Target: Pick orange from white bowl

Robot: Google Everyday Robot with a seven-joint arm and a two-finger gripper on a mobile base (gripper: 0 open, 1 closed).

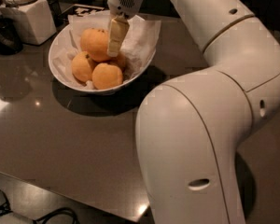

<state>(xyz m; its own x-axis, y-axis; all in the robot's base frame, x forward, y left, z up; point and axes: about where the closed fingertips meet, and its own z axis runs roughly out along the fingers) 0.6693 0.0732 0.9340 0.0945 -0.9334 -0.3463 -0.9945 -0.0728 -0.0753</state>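
Note:
The white bowl (59, 70) stands at the back left of the dark glossy table, lined with crumpled white paper (141, 35). It holds several oranges. The orange (95, 43), the largest, with dark specks at its top, lies uppermost at the back. Two smaller ones (82, 67) (107, 75) lie in front of it. My gripper (114, 46) reaches down from above into the bowl, right against the right side of the large orange. Its far side is hidden.
A white square canister (30, 19) with a jar on top stands left of the bowl, with a dark object (2, 32) beside it. My own bulky white arm (200, 139) fills the right half of the view. The table's front edge (60, 190) runs lower left, with cables (51, 215) on the floor below.

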